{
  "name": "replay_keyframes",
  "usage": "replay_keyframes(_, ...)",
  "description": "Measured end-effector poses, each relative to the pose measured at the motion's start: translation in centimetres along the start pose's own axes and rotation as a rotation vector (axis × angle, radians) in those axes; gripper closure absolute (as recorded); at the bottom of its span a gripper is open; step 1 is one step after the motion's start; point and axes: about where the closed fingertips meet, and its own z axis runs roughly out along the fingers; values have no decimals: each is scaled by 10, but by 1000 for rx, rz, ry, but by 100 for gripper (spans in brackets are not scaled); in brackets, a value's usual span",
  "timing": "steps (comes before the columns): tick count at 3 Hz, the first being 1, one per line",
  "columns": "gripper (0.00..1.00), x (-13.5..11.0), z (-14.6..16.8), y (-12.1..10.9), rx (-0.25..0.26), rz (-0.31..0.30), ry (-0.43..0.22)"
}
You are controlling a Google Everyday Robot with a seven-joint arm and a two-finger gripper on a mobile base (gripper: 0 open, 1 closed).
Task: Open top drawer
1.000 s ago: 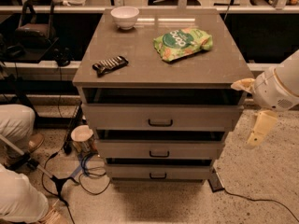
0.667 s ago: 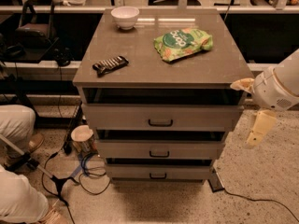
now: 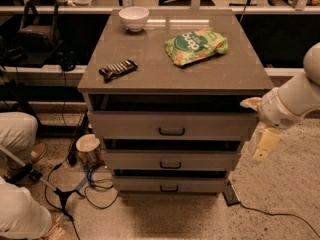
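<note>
Pincer (image 3: 263,142): cream-coloured, hanging low just off the cabinet's (image 3: 170,134) front right corner, level with the top drawer's right end and apart from its handle. It is open. It grasps nothing.

Arm (image 3: 295,96): pale and rounded, entering from the right of the cabinet and sloping down towards that same corner.

Top drawer (image 3: 130,125): directly under the cabinet's worktop, the uppermost of three grey fronts. Its front stands a little forward of the worktop edge, with a dark gap showing above it.

Handle (image 3: 172,131): small black loop at the middle of the top drawer's front.

Middle drawer (image 3: 135,160) and bottom drawer (image 3: 135,184): stacked lower in the cabinet, each with its own black loop and a dark gap above its front.

Worktop (image 3: 220,74): flat grey top of the cabinet.

Bowl (image 3: 133,18): white, upright, at the cabinet's rear left.

Snack bag (image 3: 196,46): green, lying flat on the right half of the cabinet's top.

Snack bar (image 3: 118,69): dark wrapper, lying slantwise near the cabinet's front left edge.

Cup (image 3: 89,148): on the floor beside the cabinet's left side.

Cables (image 3: 95,181): looped on the floor at the cabinet's lower left.
</note>
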Motion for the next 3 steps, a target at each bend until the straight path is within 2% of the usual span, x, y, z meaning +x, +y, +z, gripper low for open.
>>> replay_keyframes(2,0,10,56,-31,80,-15,48)
replay_keyframes(3,0,13,76,-46,100,-7,32)
